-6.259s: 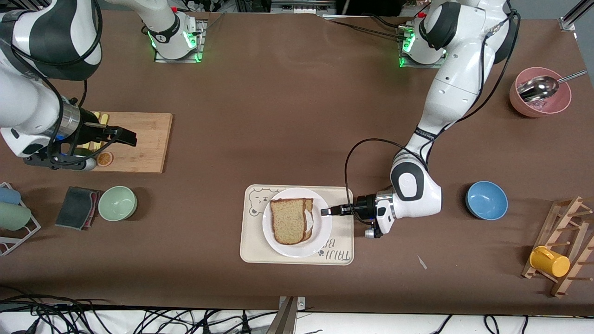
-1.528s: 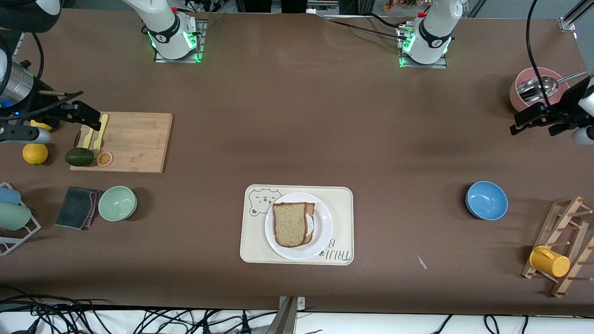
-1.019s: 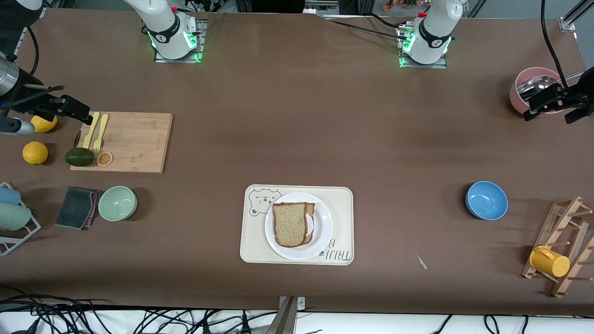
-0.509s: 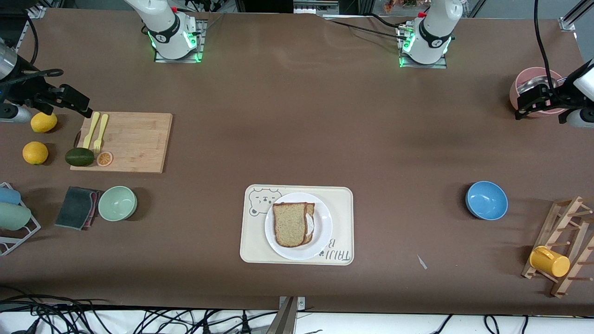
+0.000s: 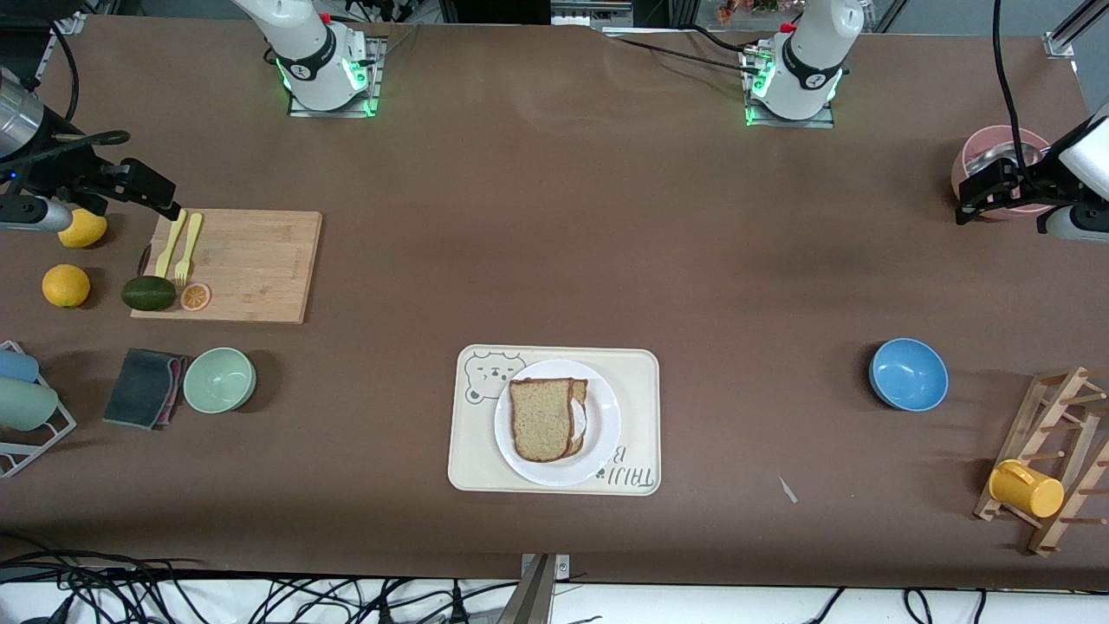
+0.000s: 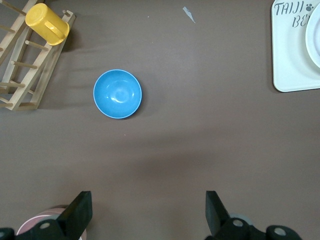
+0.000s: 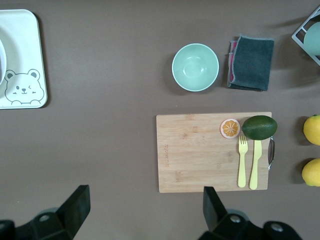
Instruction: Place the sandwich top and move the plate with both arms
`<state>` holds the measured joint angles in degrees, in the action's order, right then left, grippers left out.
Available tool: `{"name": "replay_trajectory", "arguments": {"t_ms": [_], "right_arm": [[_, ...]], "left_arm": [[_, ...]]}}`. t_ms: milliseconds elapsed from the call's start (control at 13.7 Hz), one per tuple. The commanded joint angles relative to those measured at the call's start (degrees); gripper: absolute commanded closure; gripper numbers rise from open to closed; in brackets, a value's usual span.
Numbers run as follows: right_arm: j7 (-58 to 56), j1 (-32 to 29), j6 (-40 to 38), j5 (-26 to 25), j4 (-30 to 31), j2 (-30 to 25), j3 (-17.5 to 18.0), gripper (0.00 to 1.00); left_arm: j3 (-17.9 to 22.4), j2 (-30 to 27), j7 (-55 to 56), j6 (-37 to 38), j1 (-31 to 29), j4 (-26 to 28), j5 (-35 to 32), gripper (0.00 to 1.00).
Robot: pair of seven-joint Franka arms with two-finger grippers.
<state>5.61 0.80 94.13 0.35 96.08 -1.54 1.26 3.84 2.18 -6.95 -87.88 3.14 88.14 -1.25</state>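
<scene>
The sandwich top (image 5: 539, 419) lies flat on the darker slice with the fried egg (image 5: 579, 417), which peeks out at one side. Both sit on the white plate (image 5: 606, 438), which rests on the cream bear tray (image 5: 639, 371). My left gripper (image 5: 972, 199) is open and empty, high over the pink bowl at the left arm's end; in the left wrist view its fingers (image 6: 80, 212) stand wide apart. My right gripper (image 5: 160, 198) is open and empty, high over the edge of the cutting board; the right wrist view shows its spread fingers (image 7: 75, 205).
A pink bowl (image 5: 1035, 143) with a metal scoop, a blue bowl (image 5: 908, 373) and a wooden rack holding a yellow mug (image 5: 1026, 488) are toward the left arm's end. A cutting board (image 5: 251, 264) with avocado and cutlery, lemons (image 5: 66, 285), green bowl (image 5: 219, 380) and cloth (image 5: 143, 387) are toward the right arm's end.
The left gripper has left the plate's rim. Both arms have risen and drawn back to the table's ends. In the last half second they barely shifted. The sandwich and plate stay on the tray.
</scene>
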Motion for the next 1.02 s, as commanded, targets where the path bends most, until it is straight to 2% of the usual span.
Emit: {"name": "replay_trajectory", "arguments": {"t_ms": [0, 946], "right_arm": [[0.11, -0.1, 0.97, -0.09, 0.69, -0.48, 0.32, 0.0], [-0.6, -0.1, 0.79, -0.18, 0.77, 0.05, 0.41, 0.0]], "left_arm": [[0.82, 0.9, -1.05, 0.34, -0.59, -1.65, 3.69, 0.0], [-0.58, 2.21, 3.95, 0.16, 0.02, -0.95, 1.6, 0.0]]}}
